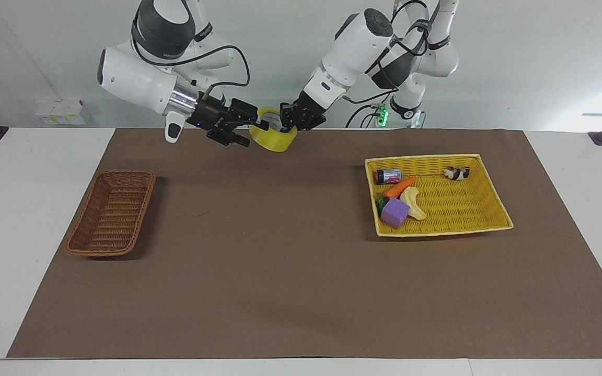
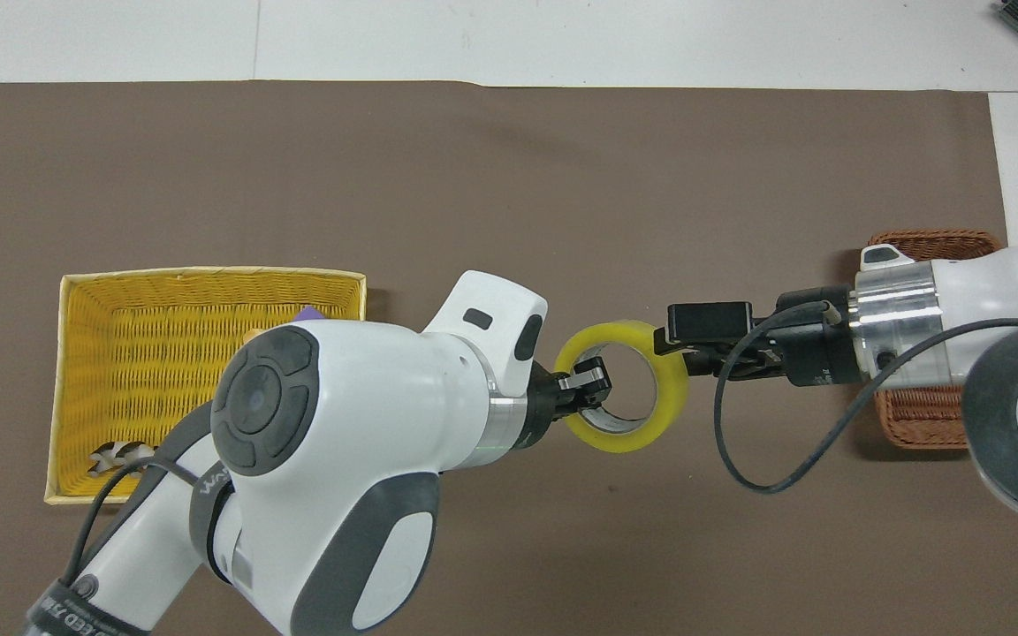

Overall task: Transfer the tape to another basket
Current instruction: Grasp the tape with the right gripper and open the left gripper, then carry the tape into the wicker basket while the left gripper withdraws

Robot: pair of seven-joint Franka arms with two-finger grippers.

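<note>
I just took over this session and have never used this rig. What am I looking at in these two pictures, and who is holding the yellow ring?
These are two robot arms at a table, each ending in a two-finger gripper. One picture looks at them from across the table, the other looks down from above their own end.

The left gripper holds the tape by its wall, one finger inside the ring. The right gripper is at the tape's other edge, its fingers around the wall, so this looks like a handover in mid-air.

The brown basket sits empty at the right arm's end. The yellow tray at the left arm's end holds a purple block, a carrot and other small items.
</note>
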